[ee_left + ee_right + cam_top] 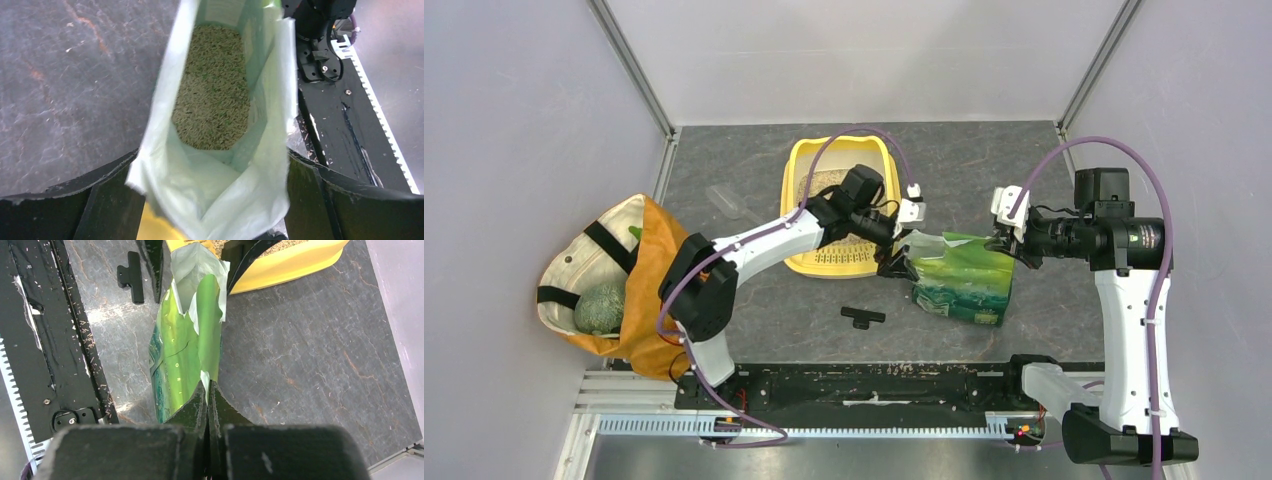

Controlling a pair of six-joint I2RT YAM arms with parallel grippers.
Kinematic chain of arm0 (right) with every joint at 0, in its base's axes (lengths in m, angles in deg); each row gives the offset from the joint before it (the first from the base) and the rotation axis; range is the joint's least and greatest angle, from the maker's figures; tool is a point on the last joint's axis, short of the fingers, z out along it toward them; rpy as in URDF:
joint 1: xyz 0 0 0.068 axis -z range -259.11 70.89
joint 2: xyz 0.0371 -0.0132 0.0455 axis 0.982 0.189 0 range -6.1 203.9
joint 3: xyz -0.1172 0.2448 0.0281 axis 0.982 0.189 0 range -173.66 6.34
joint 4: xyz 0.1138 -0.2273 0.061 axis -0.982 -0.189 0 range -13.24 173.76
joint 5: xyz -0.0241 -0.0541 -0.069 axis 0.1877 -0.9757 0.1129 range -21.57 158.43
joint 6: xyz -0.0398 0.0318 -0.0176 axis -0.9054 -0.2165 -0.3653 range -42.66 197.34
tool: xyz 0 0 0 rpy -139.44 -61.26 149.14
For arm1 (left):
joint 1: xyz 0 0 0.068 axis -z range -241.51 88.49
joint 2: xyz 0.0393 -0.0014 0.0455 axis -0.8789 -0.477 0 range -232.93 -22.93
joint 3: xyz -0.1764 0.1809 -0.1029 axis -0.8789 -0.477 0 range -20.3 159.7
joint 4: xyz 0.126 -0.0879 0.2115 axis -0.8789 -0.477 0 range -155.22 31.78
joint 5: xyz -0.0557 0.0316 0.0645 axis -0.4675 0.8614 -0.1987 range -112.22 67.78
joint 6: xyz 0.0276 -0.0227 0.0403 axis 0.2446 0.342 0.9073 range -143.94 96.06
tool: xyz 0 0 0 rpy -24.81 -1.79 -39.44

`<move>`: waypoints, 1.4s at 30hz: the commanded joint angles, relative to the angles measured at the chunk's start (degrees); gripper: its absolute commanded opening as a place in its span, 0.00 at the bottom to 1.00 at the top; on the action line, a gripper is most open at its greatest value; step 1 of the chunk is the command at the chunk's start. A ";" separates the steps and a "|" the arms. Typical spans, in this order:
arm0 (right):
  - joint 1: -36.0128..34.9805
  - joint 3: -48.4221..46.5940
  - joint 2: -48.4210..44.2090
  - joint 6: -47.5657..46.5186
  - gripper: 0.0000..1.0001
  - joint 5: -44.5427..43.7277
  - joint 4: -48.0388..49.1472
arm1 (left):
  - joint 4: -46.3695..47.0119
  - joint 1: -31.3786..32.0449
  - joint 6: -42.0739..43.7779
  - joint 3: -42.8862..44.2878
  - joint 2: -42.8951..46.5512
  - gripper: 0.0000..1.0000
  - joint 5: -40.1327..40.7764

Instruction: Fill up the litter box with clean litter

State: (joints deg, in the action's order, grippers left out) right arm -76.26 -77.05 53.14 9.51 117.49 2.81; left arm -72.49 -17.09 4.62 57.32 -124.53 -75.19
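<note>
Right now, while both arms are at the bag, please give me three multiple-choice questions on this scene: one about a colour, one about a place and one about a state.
1. What colour is the litter box?
A. Blue
B. White
C. Yellow

2. Where does the black clip lie?
A. On the table, to the left of the green bag
B. Inside the litter box
C. Clamped on the mouth of the green bag

3. In what state is the right gripper?
A. Wide open, holding nothing
B. Shut on an edge of the green bag
C. Shut on the black clip

Answers:
1 C: the rim and walls are yellow in the top view.
2 A: the top view shows it alone on the bare table surface.
3 B: in the right wrist view the fingers are pressed together on the bag's edge.
</note>
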 commanded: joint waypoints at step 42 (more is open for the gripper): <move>-2.53 -3.24 15.35 33.91 0.85 -2.98 5.22 | 12.44 6.90 15.72 -12.85 14.60 0.25 23.62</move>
State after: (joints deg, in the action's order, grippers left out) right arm -77.13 -84.07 68.59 46.51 119.06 10.11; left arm -63.53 -10.42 18.59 44.21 -112.58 -52.59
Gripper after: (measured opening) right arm 0.850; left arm 0.251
